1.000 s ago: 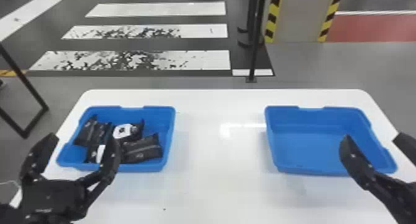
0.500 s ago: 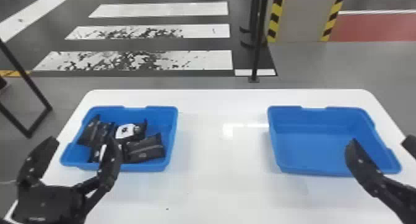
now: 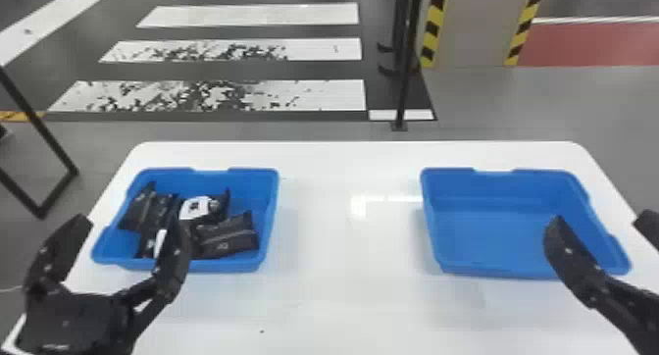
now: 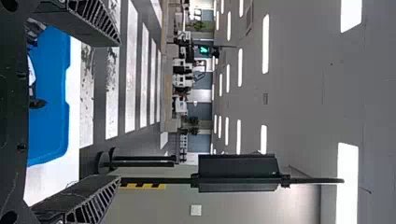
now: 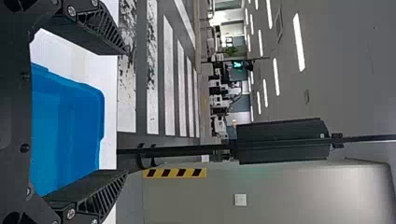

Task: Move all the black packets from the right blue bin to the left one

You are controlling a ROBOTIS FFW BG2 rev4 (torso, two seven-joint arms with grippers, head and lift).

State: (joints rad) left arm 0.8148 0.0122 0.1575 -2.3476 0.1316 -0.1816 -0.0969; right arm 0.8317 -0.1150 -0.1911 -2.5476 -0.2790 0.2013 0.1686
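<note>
Moved: right claw (image 3: pixel 600 219), slightly rightward.
Black packets (image 3: pixel 147 213): in left bin (image 3: pixel 269 207), ahead of left claw (image 3: pixel 131 220), the nearer; front packet (image 3: pixel 229 240) roughly crosswise.
Claws: both wide.
Next: probably a pick; transfer looks not yet begun.
</note>
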